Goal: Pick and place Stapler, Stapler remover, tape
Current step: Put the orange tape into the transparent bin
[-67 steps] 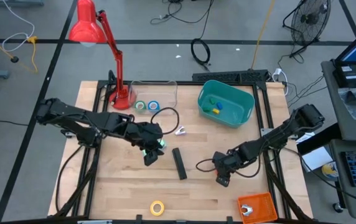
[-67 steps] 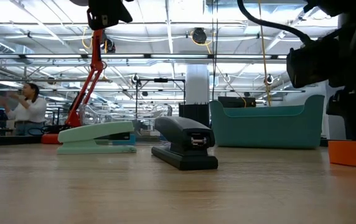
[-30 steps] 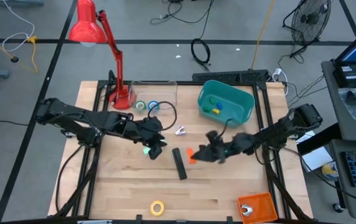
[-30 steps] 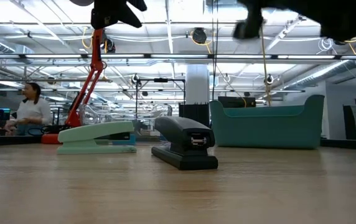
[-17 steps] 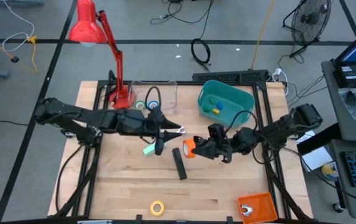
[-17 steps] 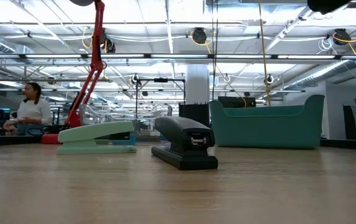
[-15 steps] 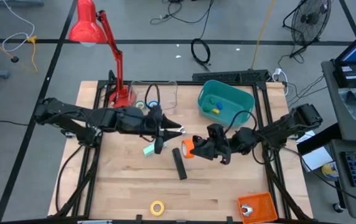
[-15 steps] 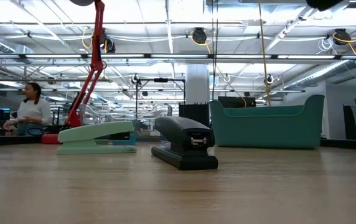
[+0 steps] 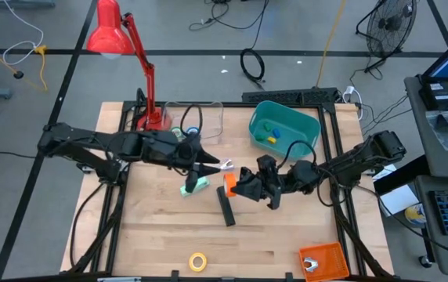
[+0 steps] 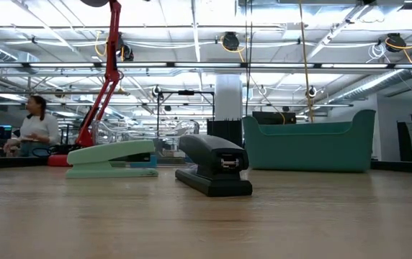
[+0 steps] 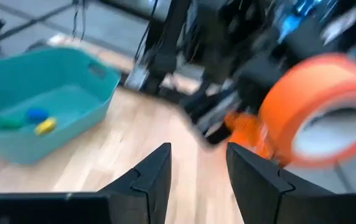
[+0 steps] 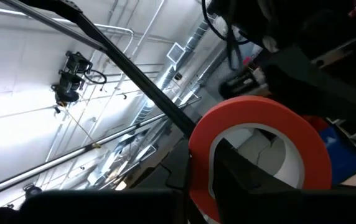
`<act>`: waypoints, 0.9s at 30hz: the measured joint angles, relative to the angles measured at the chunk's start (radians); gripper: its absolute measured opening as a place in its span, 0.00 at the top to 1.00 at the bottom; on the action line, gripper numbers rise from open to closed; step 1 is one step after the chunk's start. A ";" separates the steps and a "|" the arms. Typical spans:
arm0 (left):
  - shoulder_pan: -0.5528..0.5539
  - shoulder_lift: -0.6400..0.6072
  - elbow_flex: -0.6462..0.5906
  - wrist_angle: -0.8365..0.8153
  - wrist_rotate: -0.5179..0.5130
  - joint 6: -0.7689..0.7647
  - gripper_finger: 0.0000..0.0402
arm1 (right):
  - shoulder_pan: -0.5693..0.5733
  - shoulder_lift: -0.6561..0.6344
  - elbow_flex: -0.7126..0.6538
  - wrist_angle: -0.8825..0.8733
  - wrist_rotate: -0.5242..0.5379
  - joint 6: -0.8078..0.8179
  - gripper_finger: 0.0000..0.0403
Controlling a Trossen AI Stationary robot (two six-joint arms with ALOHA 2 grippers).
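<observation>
**Colours on the bench**

Orange tape roll with a pale core; yellow tape roll. Black stapler, mint-green stapler. Teal bin holding blue, green and yellow bits. Red lamp. Light wooden table. Orange box.

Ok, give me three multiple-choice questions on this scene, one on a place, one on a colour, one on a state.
1. Where does the yellow tape roll lie?
A. in the teal bin
B. near the table's front edge
C. beside the lamp

2. What colour is the roll in the right gripper?
A. blue
B. green
C. orange

3. How are the left gripper's fingers?
A. apart with nothing between them
B. shut on the black stapler
C. shut on a roll

Answers: 1 B, the high view shows it alone on the wood at the front. 2 C, the right wrist view shows the orange roll over a finger. 3 A, the left wrist view shows a bare gap.
</observation>
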 joint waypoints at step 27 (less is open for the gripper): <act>-0.061 0.019 0.000 0.136 -0.026 -0.002 0.61 | -0.013 0.000 0.000 -0.024 0.033 -0.018 0.92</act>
